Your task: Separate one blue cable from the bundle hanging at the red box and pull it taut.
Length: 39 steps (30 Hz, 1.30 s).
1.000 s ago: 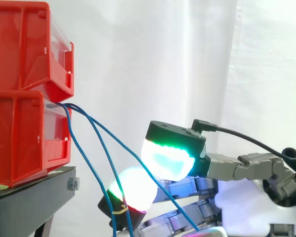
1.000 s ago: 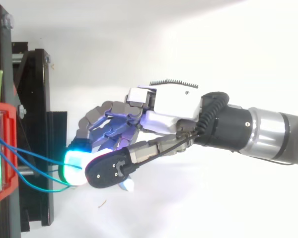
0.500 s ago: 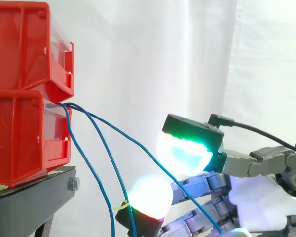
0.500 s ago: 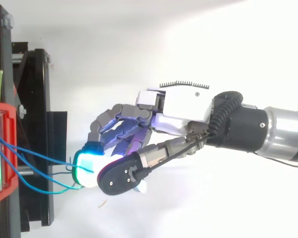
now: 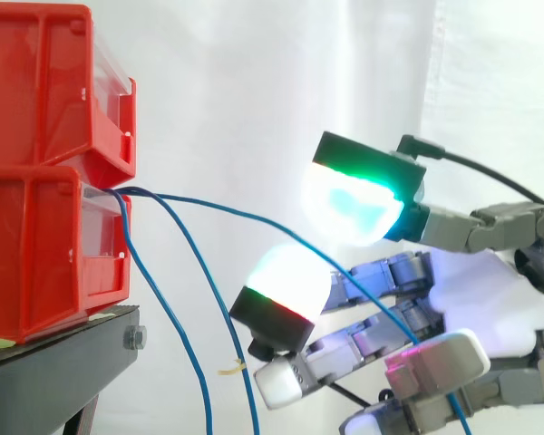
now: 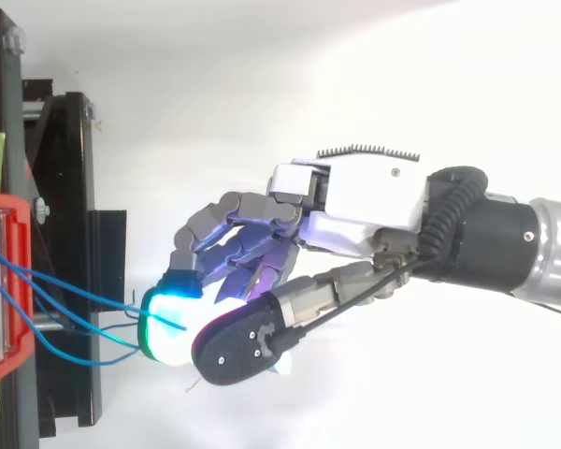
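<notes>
Side view: hand [image 5: 390,337], fingers [image 5: 283,283] half-curled and narrow, hooked round one blue cable [image 5: 218,212]. This cable runs in an arc from the lower red bin [image 5: 36,263] down into the fingers. It is apart from two slack blue cables [image 5: 175,333] hanging beside the black stand [image 5: 54,372].

Top view: hand [image 6: 355,198], fingers [image 6: 215,234] curled toward the bin; the held strand cannot be told here.
</notes>
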### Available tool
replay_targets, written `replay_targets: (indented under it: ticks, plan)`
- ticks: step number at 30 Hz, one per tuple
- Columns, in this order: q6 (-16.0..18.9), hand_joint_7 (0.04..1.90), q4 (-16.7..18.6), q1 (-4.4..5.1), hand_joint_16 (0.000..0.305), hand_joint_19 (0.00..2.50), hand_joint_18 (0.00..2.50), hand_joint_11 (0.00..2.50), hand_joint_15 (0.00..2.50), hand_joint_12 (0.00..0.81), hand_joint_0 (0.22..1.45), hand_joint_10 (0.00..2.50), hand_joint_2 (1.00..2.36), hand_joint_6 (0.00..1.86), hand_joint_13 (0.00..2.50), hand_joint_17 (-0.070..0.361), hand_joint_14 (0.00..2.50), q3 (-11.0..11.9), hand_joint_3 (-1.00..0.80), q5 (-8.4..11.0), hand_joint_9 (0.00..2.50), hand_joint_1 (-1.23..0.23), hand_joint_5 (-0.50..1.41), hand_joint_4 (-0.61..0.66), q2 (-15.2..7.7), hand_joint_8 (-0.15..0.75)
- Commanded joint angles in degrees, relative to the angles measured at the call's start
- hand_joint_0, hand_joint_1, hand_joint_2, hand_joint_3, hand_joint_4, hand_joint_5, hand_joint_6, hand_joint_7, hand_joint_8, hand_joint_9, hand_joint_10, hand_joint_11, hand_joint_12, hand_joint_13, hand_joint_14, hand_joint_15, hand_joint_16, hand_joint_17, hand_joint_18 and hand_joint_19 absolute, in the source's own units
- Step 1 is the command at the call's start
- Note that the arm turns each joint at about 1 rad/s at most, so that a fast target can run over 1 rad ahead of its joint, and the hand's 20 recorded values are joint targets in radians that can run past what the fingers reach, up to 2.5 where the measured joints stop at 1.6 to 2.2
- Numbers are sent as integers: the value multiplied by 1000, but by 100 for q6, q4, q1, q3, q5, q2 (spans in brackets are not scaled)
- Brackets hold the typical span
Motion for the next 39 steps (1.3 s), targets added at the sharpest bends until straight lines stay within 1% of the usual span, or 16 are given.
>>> replay_targets:
  ticks: [1, 4, 6, 13, 15, 16, 19, 22, 23, 26, 27, 29, 30, 31, 39]
  plan:
    - [-61, 839, -66, 18, 53, 551, 798, 596, 1041, 345, 644, 13, 1010, 911, 1397, 119, 24, 4, -346, 76, 740, -694, -211, 163, 85, 331]
    - [-88, 860, -66, 35, 53, 552, 803, 621, 1049, 344, 646, 13, 1014, 926, 1398, 119, 24, 4, -261, 173, 752, -707, -209, 129, 85, 333]
    - [-88, 874, -57, 53, 53, 547, 808, 623, 1047, 346, 649, 15, 1015, 929, 1401, 120, 24, -5, -223, 190, 755, -716, -209, 110, 85, 333]
    - [-202, 904, -30, 53, 54, 552, 815, 669, 1054, 350, 667, 13, 1017, 939, 1400, 121, 24, 4, -147, 217, 784, -764, -210, 64, 85, 332]
    - [-264, 919, -4, 53, 54, 549, 819, 674, 1047, 352, 669, 11, 1017, 942, 1402, 122, 23, -5, -121, 287, 789, -771, -210, 43, 76, 331]
    - [-308, 903, 49, 53, 54, 547, 822, 686, 1054, 352, 669, 11, 1017, 947, 1403, 122, 23, -5, -108, 366, 798, -773, -208, 38, 76, 333]
    - [-308, 901, 66, 53, 55, 545, 825, 695, 1056, 353, 669, 11, 1018, 949, 1406, 123, 24, -5, -98, 419, 812, -775, -205, 24, 76, 332]
    - [-308, 897, 57, 53, 55, 544, 827, 703, 1055, 358, 671, 11, 1016, 949, 1408, 123, 22, -5, -103, 419, 818, -776, -204, 23, 76, 330]
    - [-316, 890, 49, 53, 55, 552, 825, 701, 1062, 356, 671, 14, 1016, 949, 1406, 123, 24, -5, -107, 384, 818, -776, -204, 23, 76, 330]
    - [-439, 885, -13, 53, 54, 545, 823, 702, 1057, 355, 673, 14, 1016, 948, 1396, 123, 25, -5, -119, 366, 823, -776, -203, 31, 76, 333]
    - [-571, 889, -48, 53, 54, 554, 818, 707, 1047, 361, 674, 13, 1015, 947, 1395, 123, 23, -5, -122, 322, 825, -777, -203, 31, 76, 331]
    - [-659, 893, -66, 53, 54, 555, 815, 699, 1057, 356, 675, 13, 1015, 946, 1392, 122, 23, 4, -132, 331, 829, -777, -203, 27, 85, 330]
    - [-747, 889, -74, 53, 54, 556, 813, 707, 1057, 359, 677, 11, 1016, 945, 1391, 122, 23, -5, -145, 366, 832, -777, -202, 27, 76, 331]
    - [-817, 886, -74, 53, 54, 556, 813, 709, 1049, 359, 677, 14, 1015, 944, 1392, 122, 24, -5, -146, 357, 831, -776, -202, 26, 85, 331]
    - [-940, 915, -74, 53, 54, 552, 794, 699, 1048, 358, 683, 14, 1014, 934, 1382, 122, 23, 4, -172, 357, 831, -777, -200, 34, 76, 331]
